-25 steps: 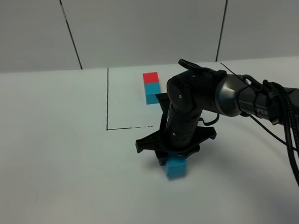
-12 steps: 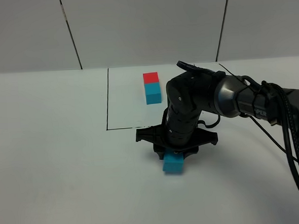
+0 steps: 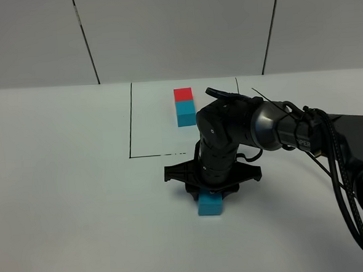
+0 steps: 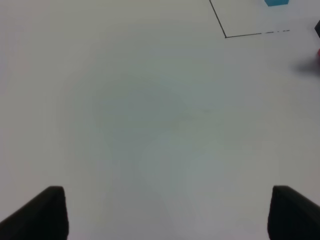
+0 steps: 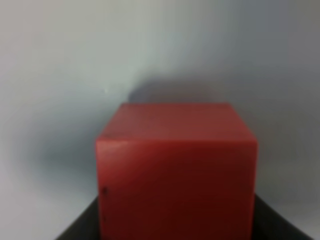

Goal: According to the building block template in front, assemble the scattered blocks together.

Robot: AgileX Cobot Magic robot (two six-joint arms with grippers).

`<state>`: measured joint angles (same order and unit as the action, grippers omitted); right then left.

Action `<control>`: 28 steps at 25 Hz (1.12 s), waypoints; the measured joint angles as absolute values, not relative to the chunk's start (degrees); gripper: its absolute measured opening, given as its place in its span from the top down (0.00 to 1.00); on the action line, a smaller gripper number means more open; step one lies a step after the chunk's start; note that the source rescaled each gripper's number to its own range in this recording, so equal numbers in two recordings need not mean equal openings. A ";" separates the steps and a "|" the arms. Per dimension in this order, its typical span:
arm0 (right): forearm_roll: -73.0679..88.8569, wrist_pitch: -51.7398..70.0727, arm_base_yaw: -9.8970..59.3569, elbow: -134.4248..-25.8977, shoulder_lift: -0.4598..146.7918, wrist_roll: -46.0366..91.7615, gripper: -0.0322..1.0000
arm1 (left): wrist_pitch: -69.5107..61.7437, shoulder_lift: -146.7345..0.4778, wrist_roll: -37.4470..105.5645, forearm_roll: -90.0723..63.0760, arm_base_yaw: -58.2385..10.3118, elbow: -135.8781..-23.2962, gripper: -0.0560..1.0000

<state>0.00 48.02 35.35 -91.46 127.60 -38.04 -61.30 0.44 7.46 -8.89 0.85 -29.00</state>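
The building block template (image 3: 184, 105), a red cube joined to a cyan one, lies inside the black-lined square (image 3: 130, 127); its cyan cube (image 4: 276, 2) also shows in the left wrist view. The loose cyan cube (image 3: 210, 204) rests on the white table in front of the square. My right gripper (image 3: 208, 193) points down right behind it. In the right wrist view that gripper (image 5: 175, 225) is shut on the red cube (image 5: 175, 165), which the arm hides in the high view. My left gripper (image 4: 172, 215) is open over bare table.
The right arm (image 3: 280, 130) and its cables (image 3: 345, 187) stretch in from the right across the square's near right corner. A corner of the black outline (image 4: 226, 36) shows in the left wrist view. White table (image 3: 61, 180) spreads to the left.
The right arm has turned and shifted slightly left over the cyan cube. The cyan cube has moved a little left with it. The left gripper has not moved.
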 joint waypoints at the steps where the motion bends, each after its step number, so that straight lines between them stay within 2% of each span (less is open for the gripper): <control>1: 0.00 48.02 35.35 -91.46 127.60 -37.37 0.94 | -61.30 0.44 7.46 -8.89 0.85 -29.00 0.29; 6: 0.78 48.12 35.35 -91.46 127.60 -33.51 0.94 | -61.30 0.44 7.46 -8.89 0.85 -29.00 0.29; 8: 0.81 48.48 35.35 -91.46 127.60 -33.14 0.88 | -61.30 0.44 7.46 -8.89 0.85 -29.00 0.29; 10: 0.85 48.62 35.35 -91.46 127.60 -32.59 0.68 | -61.30 0.44 7.46 -8.89 0.85 -29.00 0.29; 14: 0.85 49.35 35.35 -91.46 127.60 -31.74 0.10 | -61.30 0.44 7.46 -8.89 0.85 -29.00 0.29; 15: 0.85 49.44 35.35 -91.46 127.46 -31.64 0.01 | -61.30 0.44 7.46 -8.89 0.85 -29.00 0.29; 24: -2.85 49.94 34.59 -91.46 117.04 -28.55 0.00 | -61.30 0.44 7.46 -8.89 0.85 -29.00 0.29; 28: -4.16 53.77 27.62 -91.46 113.85 -23.42 0.00 | -61.30 0.44 7.41 -8.89 0.85 -29.00 0.29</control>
<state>-4.16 53.77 27.62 -91.46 113.85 -23.42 -61.30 0.44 7.41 -8.89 0.85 -29.00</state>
